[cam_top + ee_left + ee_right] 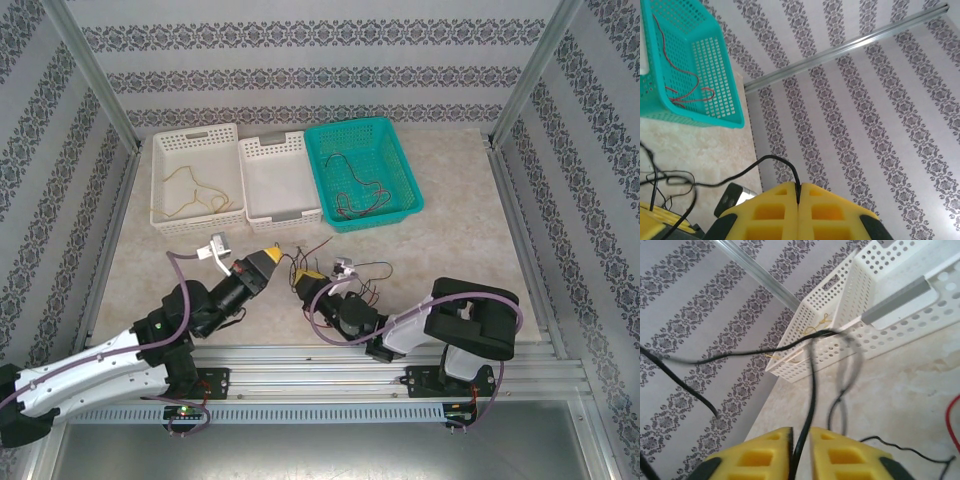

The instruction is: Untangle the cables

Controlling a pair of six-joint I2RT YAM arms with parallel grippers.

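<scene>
Lying in a loose tangle on the table (450, 250), the cables (340, 272) spread from just ahead of the left gripper (798, 187) to around the right gripper (801, 432). One black cable (772, 156) comes straight out of the left jaws, which are pressed together on it with no gap showing. It arcs off to their left toward dark loops (665, 178) on the tabletop. Up and left of those jaws stands a teal basket (715, 60) with a red cable (687, 95) lying inside. Ahead and to the right is patterned wall (880, 125), crossed by a metal rail (850, 47).

At the right jaws a black strand (810, 390) runs up between the yellow fingers (765, 450) — they stand slightly apart around it, and I cannot tell whether they pinch it. The strand meets another black length (740, 356) stretched crosswise ahead of the jaws, in front of a white basket (835, 300) holding a yellow cable (811, 330). A second white basket (910, 332) sits just beside the first, ahead and to the right — and a red wire (954, 420) curves in at the far right.
</scene>
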